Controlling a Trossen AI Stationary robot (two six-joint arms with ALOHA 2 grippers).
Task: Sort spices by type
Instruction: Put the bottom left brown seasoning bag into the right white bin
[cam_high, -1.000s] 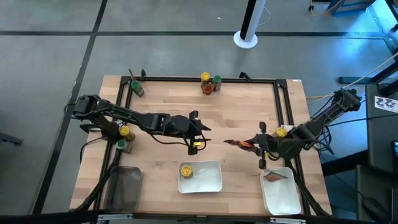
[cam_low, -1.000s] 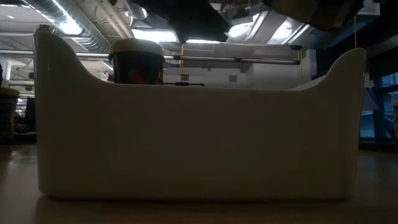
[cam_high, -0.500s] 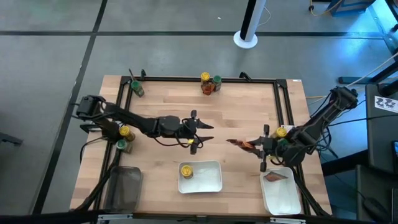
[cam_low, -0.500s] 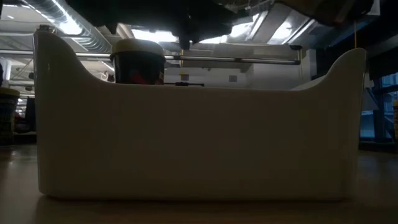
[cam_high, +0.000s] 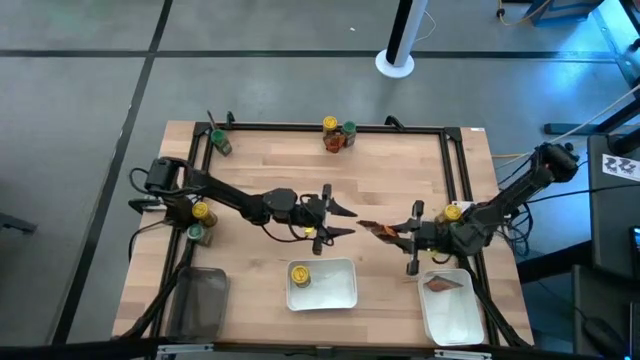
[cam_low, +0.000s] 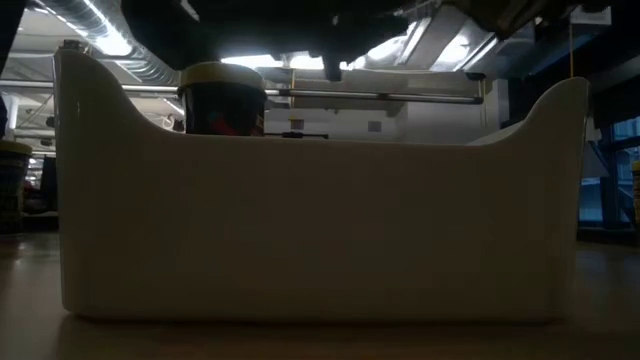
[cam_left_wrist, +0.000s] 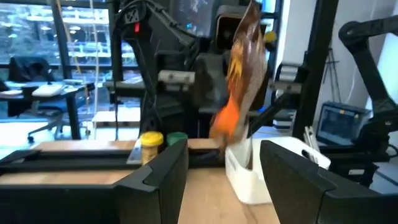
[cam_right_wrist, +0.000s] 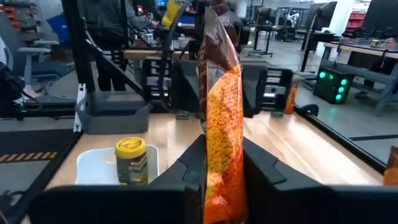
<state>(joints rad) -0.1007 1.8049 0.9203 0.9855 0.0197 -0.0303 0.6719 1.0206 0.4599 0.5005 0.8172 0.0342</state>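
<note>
Left to right, high view.

Dark bin (cam_high: 197, 300) at the table's 7 o'clock corner. Beside the left arm's base, at 9 o'clock: one yellow-cap jar (cam_high: 200, 212) and one green-cap jar (cam_high: 196, 233), close together. Another green-cap jar (cam_high: 218, 141) lies at the 11 o'clock corner by the frame.

Left gripper (cam_high: 338, 219) over the table's middle, pointing toward 3 o'clock. Fingers apart; a small yellow object sits just under the wrist at about (cam_high: 310, 232), but I cannot tell whether it is held. In the left wrist view the two fingers (cam_left_wrist: 165, 180) stand apart with nothing between them.

Centre tray (cam_high: 336, 292) at 6 o'clock holds one upright yellow-cap jar (cam_high: 299, 273) in its left end; low view shows that jar's cap (cam_low: 221, 74) above the tray wall (cam_low: 320, 230), which blocks most of the table behind.

At 12 o'clock, a yellow-cap jar (cam_high: 330, 126) and a green-cap jar (cam_high: 349, 130) stand touching, with something red-orange between their bases.

Right gripper (cam_high: 396, 233) right of centre, clamped on a red-orange packet (cam_high: 377, 230) that sticks out toward 9 o'clock, just short of the left gripper. Right wrist view: packet (cam_right_wrist: 219, 124) upright between the closed fingers, hiding only the middle of the left gripper behind it.

Right tray (cam_high: 452, 318) at 5 o'clock holds one packet (cam_high: 440, 284). A yellow-cap jar (cam_high: 452, 212) sits at 3 o'clock beside the right arm.
</note>
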